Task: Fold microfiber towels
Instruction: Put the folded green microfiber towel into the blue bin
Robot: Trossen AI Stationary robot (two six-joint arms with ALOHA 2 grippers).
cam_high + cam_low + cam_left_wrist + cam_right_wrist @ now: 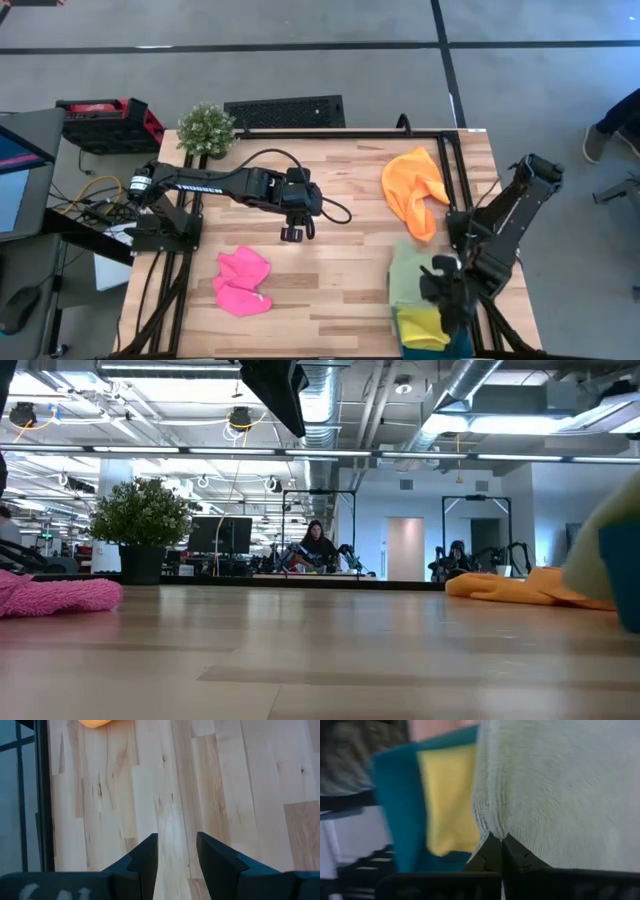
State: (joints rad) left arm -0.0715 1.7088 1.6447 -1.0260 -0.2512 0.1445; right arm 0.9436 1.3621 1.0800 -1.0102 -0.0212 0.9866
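**Right gripper pinched on the green towel at the tray corner**

The right gripper point(441, 283) sits at the near right corner of the tabletop point(340, 200), its fingers pressed together on a fold of the light green towel point(410, 268). In the right wrist view the pale cloth point(560, 790) bunches right at the fingertips, so the pinch looks like a live hold on it. Just beyond lies the yellow towel point(422, 328) on the dark teal tray point(395, 810). The green towel runs lengthwise from the tray toward the orange towel point(415, 190), and is likely being brought onto the tray, over the yellow towel.

The left gripper point(295, 233) hangs over bare wood near the middle of the tabletop, fingers spread and holding nothing. The hot pink towel point(243, 280) lies crumpled nearer to it, toward the front left, and is the left arm's natural reach; the orange towel lies between the two arms, nearer the right.

Count: four towels, one each of green, yellow, orange and pink; one tray; one potted plant point(206, 128) at the far left corner.
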